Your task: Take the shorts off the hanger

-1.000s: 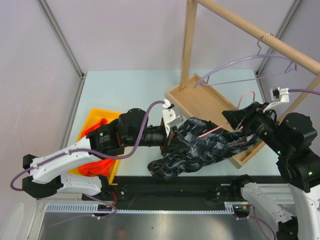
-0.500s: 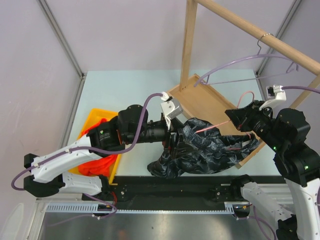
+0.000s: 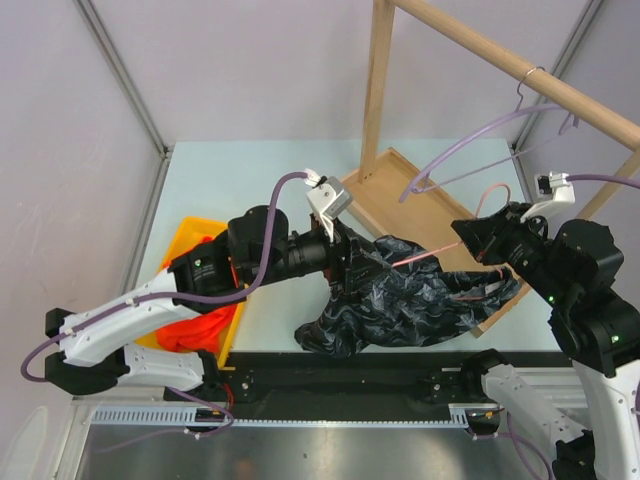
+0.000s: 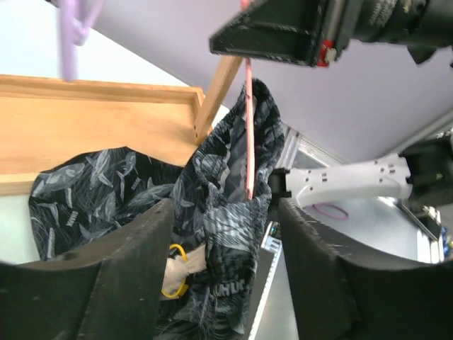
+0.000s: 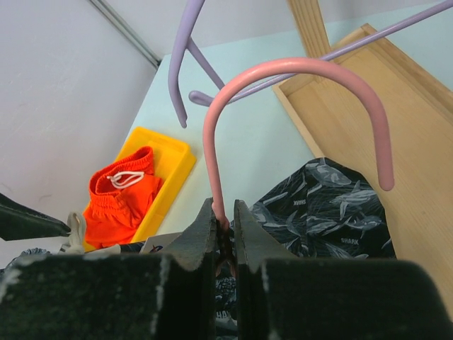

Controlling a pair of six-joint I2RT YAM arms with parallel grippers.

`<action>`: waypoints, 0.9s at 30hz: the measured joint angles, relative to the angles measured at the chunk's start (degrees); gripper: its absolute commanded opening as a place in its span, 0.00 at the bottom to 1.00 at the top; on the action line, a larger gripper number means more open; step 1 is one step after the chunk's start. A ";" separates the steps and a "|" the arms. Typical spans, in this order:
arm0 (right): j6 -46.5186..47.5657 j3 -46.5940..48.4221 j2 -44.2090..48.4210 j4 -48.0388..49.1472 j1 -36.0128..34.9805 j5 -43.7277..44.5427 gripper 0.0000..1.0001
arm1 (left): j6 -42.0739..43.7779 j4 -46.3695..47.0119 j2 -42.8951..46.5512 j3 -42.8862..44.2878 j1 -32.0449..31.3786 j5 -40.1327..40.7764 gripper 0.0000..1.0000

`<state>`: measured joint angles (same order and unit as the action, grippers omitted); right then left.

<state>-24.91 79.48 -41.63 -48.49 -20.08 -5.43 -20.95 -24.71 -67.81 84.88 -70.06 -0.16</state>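
The dark patterned shorts (image 3: 400, 300) hang on a pink hanger (image 3: 430, 257) and trail over the table's near edge. My right gripper (image 5: 225, 227) is shut on the pink hanger's stem (image 5: 216, 163) just below its hook. My left gripper (image 4: 223, 212) is open. A raised fold of the dark shorts (image 4: 226, 191) and the pink hanger bar (image 4: 249, 142) stand between its fingers, with a gap at the right finger. In the top view this left gripper (image 3: 352, 268) is at the shorts' left end. The orange shorts (image 3: 195, 325) with a white drawstring lie in a yellow bin (image 3: 185, 240).
A wooden rack stands at the back right with a tray base (image 3: 410, 200), an upright post (image 3: 378, 90) and a sloping rail (image 3: 520, 70). A purple hanger (image 3: 470, 150) hangs from the rail above the tray. The shorts partly cover the tray's near corner.
My left gripper let go of the dark shorts, opened and lifted a little toward the far side. My right gripper closed on the pink hanger and hardly moved.
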 measured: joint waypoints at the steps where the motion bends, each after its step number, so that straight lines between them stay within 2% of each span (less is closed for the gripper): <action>1: 0.00 0.00 0.11 0.00 0.00 -0.02 0.00 | -0.26 0.17 0.00 0.00 0.13 0.28 0.56; 6: 0.00 0.00 0.35 -0.02 0.00 -0.02 0.00 | -1.16 0.46 -0.02 0.00 0.28 1.07 0.42; 9: -0.04 0.00 0.35 -0.09 0.00 -0.02 0.00 | -1.62 0.61 -0.02 0.00 0.28 1.07 0.22; 10: -0.04 0.00 0.35 -0.09 0.00 -0.02 0.00 | -1.55 0.66 -0.02 0.00 0.31 1.07 0.04; 11: -0.04 0.00 0.35 -0.09 -0.02 -0.02 0.00 | -1.60 0.70 -0.02 0.00 0.28 1.07 0.01; 18: -0.63 0.00 0.63 -0.15 -0.02 1.49 0.00 | -1.60 1.97 0.94 -0.66 0.28 3.39 0.00; 27: -6.25 -0.66 4.44 -0.94 -0.37 11.87 0.00 | -1.66 4.96 14.97 -10.29 0.35 14.86 0.00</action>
<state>-31.16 78.83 -37.19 -49.43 -20.45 6.44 -22.61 -19.75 -52.84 74.59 -69.71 14.70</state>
